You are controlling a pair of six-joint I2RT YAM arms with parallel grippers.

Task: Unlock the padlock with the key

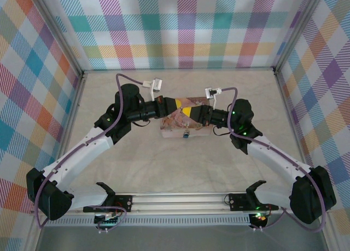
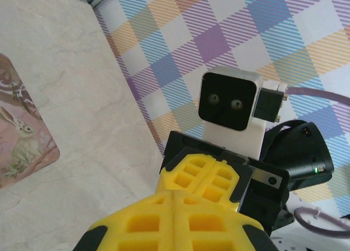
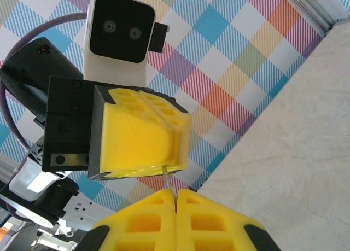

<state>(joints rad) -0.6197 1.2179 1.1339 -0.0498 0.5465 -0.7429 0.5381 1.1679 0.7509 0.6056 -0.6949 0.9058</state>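
Observation:
Both arms meet above the middle of the table. My right gripper is shut on a thin silvery key that sticks out past its yellow tips. The key's far end runs into the underside of the left gripper's yellow fingers. My left gripper is shut, tip to tip with the right gripper's fingers. From above, the left gripper and the right gripper touch over the pink tin. The tiny bluish padlock lies at the tin's near edge, below both grippers.
The pink illustrated tin lies flat on the pale marbled table. Checked walls close the back and both sides. A metal rail with the arm bases runs along the near edge.

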